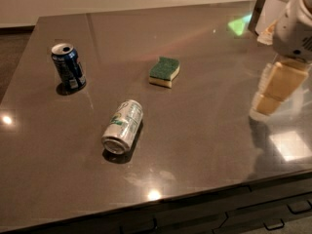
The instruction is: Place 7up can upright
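Note:
The 7up can (123, 126) is silvery-white with green markings. It lies on its side on the dark table (204, 145), left of centre, with its top end towards the front edge. My gripper (274, 90) hangs at the right edge of the view, well above the table. It is far to the right of the can and holds nothing that I can see.
A dark blue can (68, 67) stands upright at the back left, its top open. A green and yellow sponge (164, 71) lies behind the 7up can, near the centre. White containers (273, 9) stand at the far right corner. Drawer fronts (273, 213) run below the front edge.

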`<act>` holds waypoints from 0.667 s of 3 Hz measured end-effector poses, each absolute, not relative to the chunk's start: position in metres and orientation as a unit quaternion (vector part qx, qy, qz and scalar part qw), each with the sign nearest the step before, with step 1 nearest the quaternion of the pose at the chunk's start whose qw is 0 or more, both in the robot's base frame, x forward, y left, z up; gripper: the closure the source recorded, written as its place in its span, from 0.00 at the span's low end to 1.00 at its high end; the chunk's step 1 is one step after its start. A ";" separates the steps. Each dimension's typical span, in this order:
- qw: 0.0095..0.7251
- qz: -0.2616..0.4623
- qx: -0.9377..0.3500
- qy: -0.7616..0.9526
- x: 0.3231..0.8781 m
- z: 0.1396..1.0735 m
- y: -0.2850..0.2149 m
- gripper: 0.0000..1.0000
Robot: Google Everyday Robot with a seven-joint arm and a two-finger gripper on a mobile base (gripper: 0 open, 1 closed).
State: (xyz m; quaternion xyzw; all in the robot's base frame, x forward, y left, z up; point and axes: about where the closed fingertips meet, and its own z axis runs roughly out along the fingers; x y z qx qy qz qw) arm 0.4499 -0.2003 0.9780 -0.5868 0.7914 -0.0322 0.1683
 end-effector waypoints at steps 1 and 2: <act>0.160 -0.023 -0.560 0.812 0.470 0.971 -0.166 0.00; 0.139 -0.009 -0.526 0.839 0.485 0.962 -0.135 0.00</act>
